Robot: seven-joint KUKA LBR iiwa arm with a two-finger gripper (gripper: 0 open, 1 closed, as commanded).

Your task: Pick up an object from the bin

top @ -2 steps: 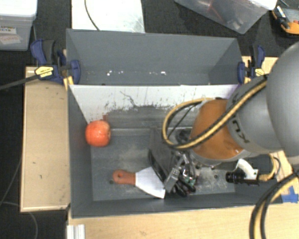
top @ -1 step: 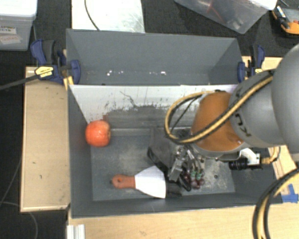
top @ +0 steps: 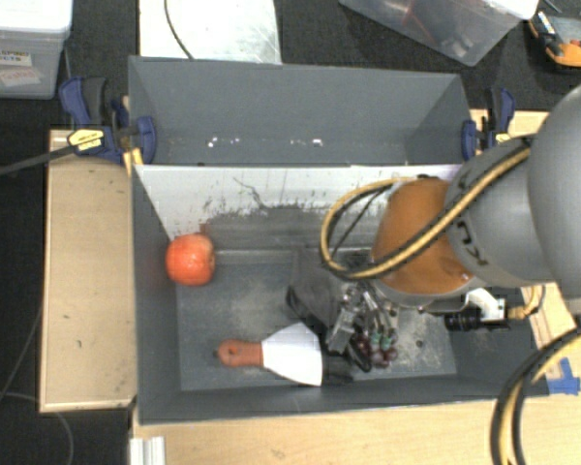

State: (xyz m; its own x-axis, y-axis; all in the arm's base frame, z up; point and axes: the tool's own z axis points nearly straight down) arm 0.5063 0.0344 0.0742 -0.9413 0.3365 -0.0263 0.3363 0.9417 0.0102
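Tool (top: 363, 335) low in bin (top: 242, 303), just right of white-headed scraper (top: 292, 358). Scraper's long axis left-right, brown handle (top: 238, 354) pointing left. Tool spread or pressed together: cannot tell.

Three of the things in the grey bin (top: 290, 100)
A white, wedge-shaped scraper (top: 295, 355) with a reddish-brown handle is lying flat by the front wall, handle pointing left; a black thing (top: 308, 308) is lying just behind it; an orange ball (top: 191, 260) is sitting at the left wall.
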